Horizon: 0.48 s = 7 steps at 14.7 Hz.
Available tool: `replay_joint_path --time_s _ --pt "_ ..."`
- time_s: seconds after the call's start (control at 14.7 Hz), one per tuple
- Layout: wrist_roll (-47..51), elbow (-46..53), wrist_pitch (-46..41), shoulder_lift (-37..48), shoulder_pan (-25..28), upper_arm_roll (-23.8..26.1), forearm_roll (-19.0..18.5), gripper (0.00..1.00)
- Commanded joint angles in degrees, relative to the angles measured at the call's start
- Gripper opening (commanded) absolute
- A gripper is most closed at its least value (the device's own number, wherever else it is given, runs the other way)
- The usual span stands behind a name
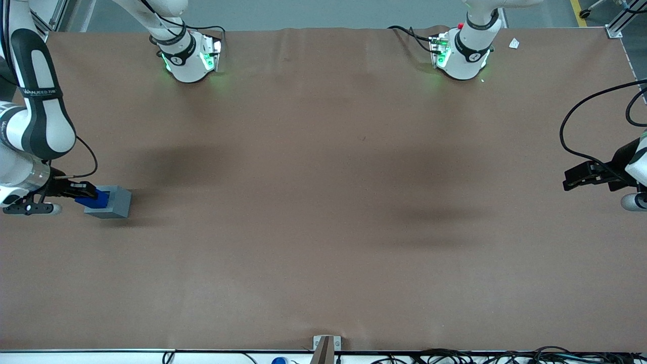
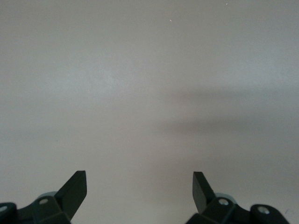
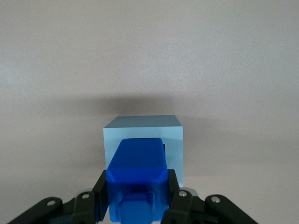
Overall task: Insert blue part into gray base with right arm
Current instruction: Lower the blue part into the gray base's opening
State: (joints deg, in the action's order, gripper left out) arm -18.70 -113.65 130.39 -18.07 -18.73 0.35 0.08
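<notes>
The gray base [image 1: 112, 202] hangs in the air above the brown table at the working arm's end. My right gripper [image 1: 81, 192] is shut on the blue part [image 1: 96, 199] and holds it right at the base, over its top face. In the right wrist view the black fingers [image 3: 100, 189] clamp the blue part [image 3: 138, 163] on both sides, with the gray base [image 3: 174, 140] directly under and ahead of it. I cannot tell how deep the part sits in the recess, which the part hides.
The brown table [image 1: 323, 227] stretches wide toward the parked arm's end. Two arm bases [image 1: 189, 58] stand at the table edge farthest from the front camera. Cables run along the edge nearest the camera [image 1: 455, 356].
</notes>
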Motion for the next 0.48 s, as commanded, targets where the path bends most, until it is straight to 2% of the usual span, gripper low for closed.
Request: replay_joint_path --time_s 0.0,0.41 --pt "-0.1 -0.4 -0.2 0.5 -1.1 0.8 0.0 0.18" --pt "0.8 -1.1 -0.1 0.6 -1.1 0.8 0.1 0.18"
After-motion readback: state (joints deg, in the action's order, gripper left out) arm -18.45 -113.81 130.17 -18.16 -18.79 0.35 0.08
